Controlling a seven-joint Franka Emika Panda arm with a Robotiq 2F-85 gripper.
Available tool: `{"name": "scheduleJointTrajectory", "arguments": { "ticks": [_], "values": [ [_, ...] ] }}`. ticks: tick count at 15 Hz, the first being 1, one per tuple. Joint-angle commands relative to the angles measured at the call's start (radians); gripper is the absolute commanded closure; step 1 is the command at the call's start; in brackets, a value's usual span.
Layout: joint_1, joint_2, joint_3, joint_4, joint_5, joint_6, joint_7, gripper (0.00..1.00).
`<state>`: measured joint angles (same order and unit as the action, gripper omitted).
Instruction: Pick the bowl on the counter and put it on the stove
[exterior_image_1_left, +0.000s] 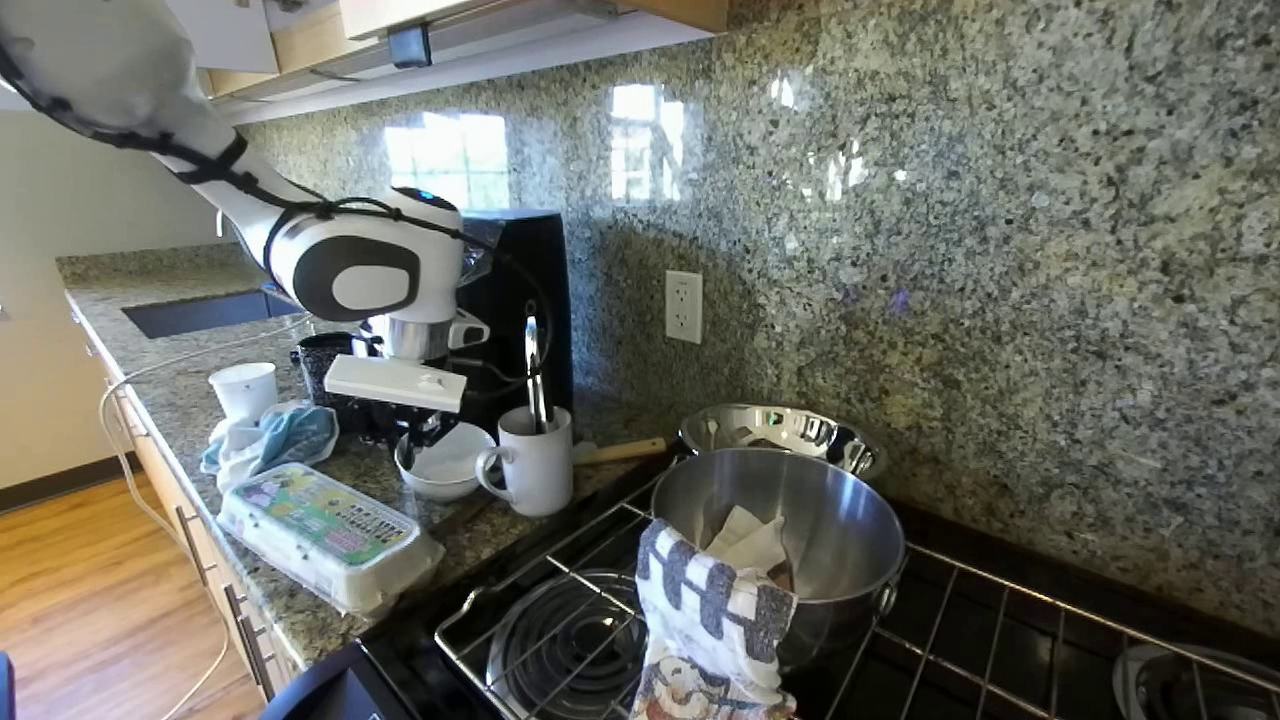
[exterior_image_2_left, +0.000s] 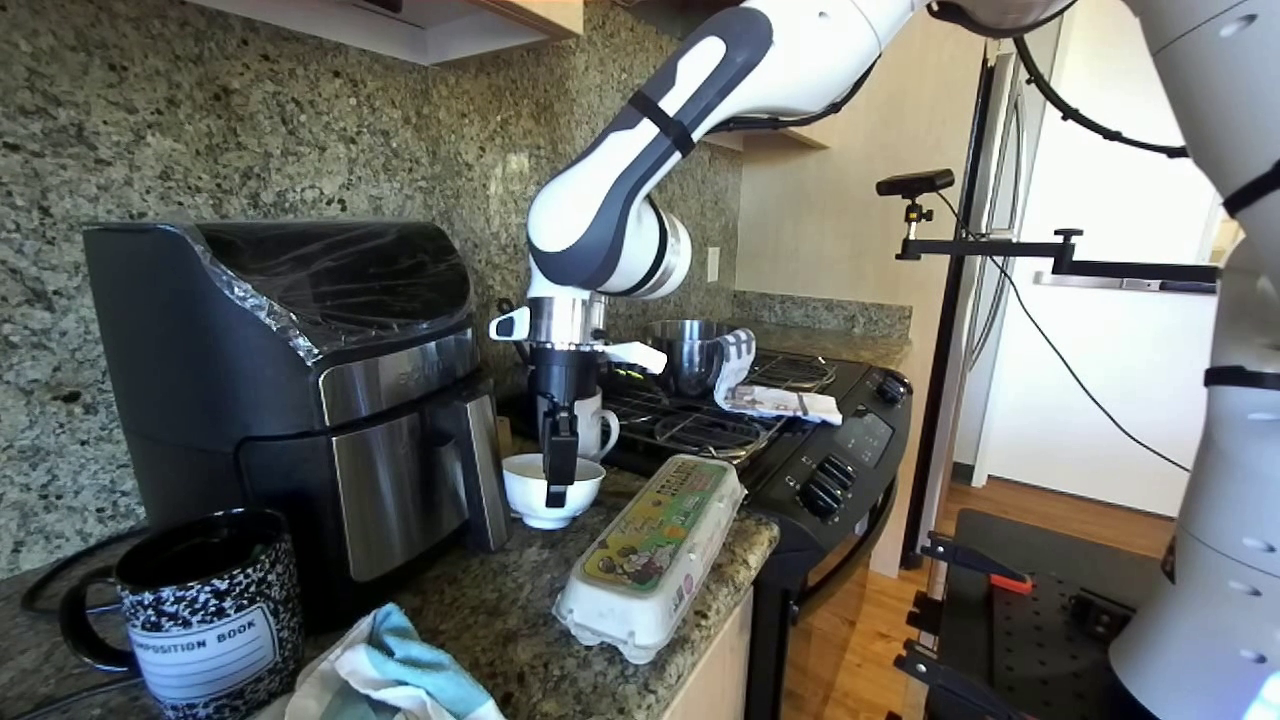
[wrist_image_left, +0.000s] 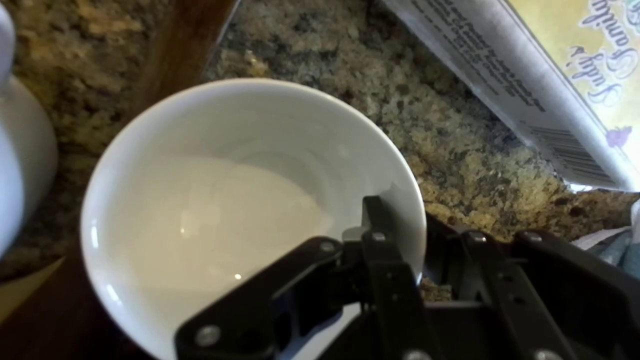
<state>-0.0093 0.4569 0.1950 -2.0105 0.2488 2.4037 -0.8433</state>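
Grasping the bowl (wrist_image_left: 230, 200) by its rim, your gripper (wrist_image_left: 407, 217) has one finger inside the wall and one outside, at three o'clock in the wrist view. Done, it seems: approach and grip. Left: lift, carry and set-down, since the bowl appears to rest upright on the counter (exterior_image_2_left: 505, 595) in both exterior views. Nearest neighbours, wrist view: mug (wrist_image_left: 20, 170) just beside, between nine and ten o'clock; egg carton (wrist_image_left: 540, 90) apart, at two. Reckoned from the bowl in an exterior view, the air fryer (exterior_image_1_left: 522, 300) stands at one o'clock, the stove (exterior_image_1_left: 930, 640) at four. Pot (exterior_image_1_left: 850, 540) and overhanging towel (exterior_image_1_left: 712, 605) limit you between three and four; the coil burner (exterior_image_1_left: 570, 640) at five, bare beneath its wire grate (exterior_image_1_left: 594, 586), probably offers your best landing. Clearing the mug's upright utensil (exterior_image_1_left: 535, 370) likely calls for height.
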Motion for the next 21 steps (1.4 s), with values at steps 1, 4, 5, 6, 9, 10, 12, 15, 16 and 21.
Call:
{"name": "scheduleJointTrajectory", "arguments": {
  "ticks": [1, 4, 5, 6, 9, 10, 12, 15, 16, 21],
  "values": [
    [-0.011, -0.006, 0.012, -0.019, -0.012, 0.007, 0.001, 0.95],
    [-0.013, -0.006, 0.013, -0.019, -0.01, 0.004, 0.0, 0.95],
    [-0.013, -0.01, 0.011, -0.018, -0.011, 0.001, 0.001, 0.95],
    [-0.015, -0.021, 0.01, -0.02, -0.012, -0.002, 0.003, 0.95],
    [-0.027, -0.056, 0.008, -0.021, -0.008, -0.036, 0.0, 0.95],
    [-0.033, -0.067, 0.009, -0.02, -0.005, -0.05, -0.002, 0.95],
    [-0.039, -0.086, 0.007, -0.016, -0.002, -0.083, -0.006, 0.95],
    [-0.047, -0.108, 0.003, -0.002, 0.005, -0.143, -0.013, 0.95],
    [-0.046, -0.112, 0.0, 0.003, 0.005, -0.16, -0.011, 0.95],
    [-0.036, -0.116, -0.005, 0.023, 0.002, -0.216, -0.018, 0.95]
  ]
}}
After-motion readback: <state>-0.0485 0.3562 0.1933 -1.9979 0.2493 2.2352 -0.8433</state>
